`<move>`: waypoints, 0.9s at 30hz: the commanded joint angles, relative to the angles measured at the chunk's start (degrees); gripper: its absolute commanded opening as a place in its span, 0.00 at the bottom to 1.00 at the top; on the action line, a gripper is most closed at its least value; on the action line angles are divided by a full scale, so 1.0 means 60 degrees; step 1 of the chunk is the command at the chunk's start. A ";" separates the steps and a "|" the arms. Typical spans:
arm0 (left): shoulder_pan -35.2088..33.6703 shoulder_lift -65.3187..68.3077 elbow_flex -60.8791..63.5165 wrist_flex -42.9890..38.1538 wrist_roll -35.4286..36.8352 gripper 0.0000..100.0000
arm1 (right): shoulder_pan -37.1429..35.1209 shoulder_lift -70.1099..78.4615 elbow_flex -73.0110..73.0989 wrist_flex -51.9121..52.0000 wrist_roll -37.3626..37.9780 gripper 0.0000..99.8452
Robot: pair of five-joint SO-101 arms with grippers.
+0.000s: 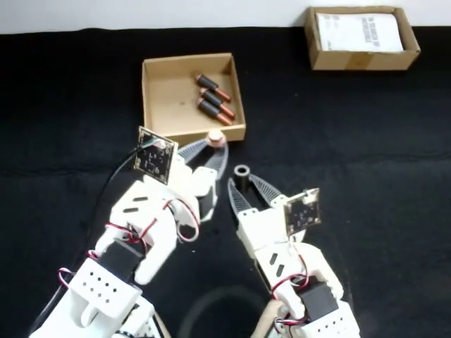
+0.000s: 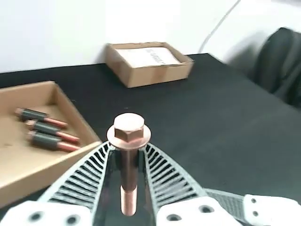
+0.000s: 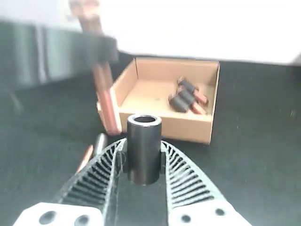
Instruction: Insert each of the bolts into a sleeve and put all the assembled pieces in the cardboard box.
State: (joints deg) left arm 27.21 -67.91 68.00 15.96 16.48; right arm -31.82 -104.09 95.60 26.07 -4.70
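Note:
My left gripper (image 1: pixel 213 146) is shut on a copper bolt (image 1: pixel 216 137), held upright with its hex head (image 2: pixel 128 130) above the fingers. My right gripper (image 1: pixel 242 182) is shut on a black sleeve (image 1: pixel 242 172), upright with its bore open on top (image 3: pixel 144 147). The bolt (image 3: pixel 106 96) hangs a little to one side of the sleeve, its tip near the sleeve's rim height and apart from it. The open cardboard box (image 1: pixel 159 105) just beyond both grippers holds three assembled pieces (image 1: pixel 213 98).
A second cardboard box (image 1: pixel 362 41) with a printed sheet stands at the back right. A dark-and-copper piece (image 3: pixel 92 150) lies on the black table near the right gripper. The mat to the right is free.

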 commanded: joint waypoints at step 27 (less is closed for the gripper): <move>0.0974 0.1048 -0.2190 -0.0674 -0.2125 0.01 | -0.0125 -0.0110 0.1341 -0.0432 -0.0088 0.01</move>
State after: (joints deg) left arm 32.75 -64.48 59.21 14.02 3.91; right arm -32.18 -104.09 95.69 24.75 -4.70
